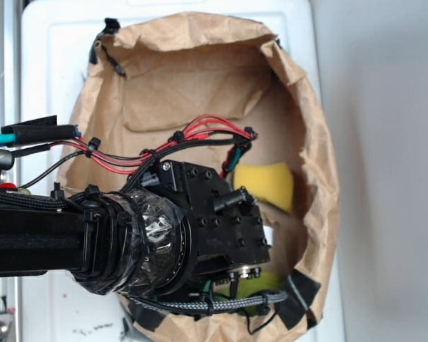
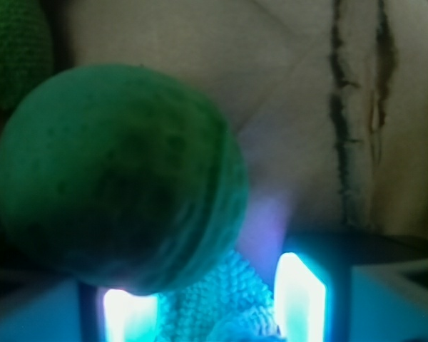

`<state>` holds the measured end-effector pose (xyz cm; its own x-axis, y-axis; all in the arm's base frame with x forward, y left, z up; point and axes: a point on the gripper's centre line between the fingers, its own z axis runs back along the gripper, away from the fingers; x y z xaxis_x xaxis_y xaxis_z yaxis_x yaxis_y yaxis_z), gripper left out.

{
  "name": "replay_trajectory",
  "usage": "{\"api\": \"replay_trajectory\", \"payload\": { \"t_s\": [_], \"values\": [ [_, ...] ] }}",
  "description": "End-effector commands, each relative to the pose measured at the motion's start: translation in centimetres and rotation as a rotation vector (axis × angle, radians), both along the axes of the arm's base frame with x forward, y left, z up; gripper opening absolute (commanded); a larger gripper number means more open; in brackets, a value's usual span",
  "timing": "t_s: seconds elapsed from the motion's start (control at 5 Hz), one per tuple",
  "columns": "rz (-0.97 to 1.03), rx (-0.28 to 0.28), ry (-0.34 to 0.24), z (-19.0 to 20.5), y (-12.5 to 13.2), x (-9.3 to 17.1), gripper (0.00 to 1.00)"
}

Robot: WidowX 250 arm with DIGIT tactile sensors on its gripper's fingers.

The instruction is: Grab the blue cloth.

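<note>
In the wrist view the blue cloth [image 2: 221, 306], fuzzy light teal terry, fills the gap between my two lit fingers [image 2: 298, 299]. My gripper [image 2: 212, 281] is still open and closing on the cloth, which lies between the pads. A round teal-green ball [image 2: 118, 174] lies right against it at the left and covers the tip of the left finger. In the exterior view the arm's black wrist [image 1: 214, 221] reaches down into the brown paper bag [image 1: 200, 64] and hides the fingers and the cloth.
A yellow sponge wedge [image 1: 265, 185] lies by the bag's right wall. A green patch [image 1: 260, 285] shows under the wrist. A second dark green knitted thing [image 2: 14, 50] sits at the wrist view's top left. Crumpled paper walls [image 1: 321, 178] close in all round.
</note>
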<state>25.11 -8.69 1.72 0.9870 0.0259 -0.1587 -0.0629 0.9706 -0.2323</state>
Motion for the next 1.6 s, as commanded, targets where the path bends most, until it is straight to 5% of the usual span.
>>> {"api": "replay_trajectory", "payload": {
  "t_s": [0.0,0.4,0.6,1.2,1.4],
  "values": [
    [0.041,-0.019,-0.067,1.0,1.2,0.1,0.00],
    [0.086,-0.023,-0.109,2.6,2.0,-0.1,0.00],
    [0.188,0.007,-0.143,6.1,3.3,0.0,0.00],
    [0.448,-0.015,-0.230,14.3,5.9,0.8,0.00],
    [0.571,0.079,-0.315,15.4,6.1,1.1,0.00]
  ]
}}
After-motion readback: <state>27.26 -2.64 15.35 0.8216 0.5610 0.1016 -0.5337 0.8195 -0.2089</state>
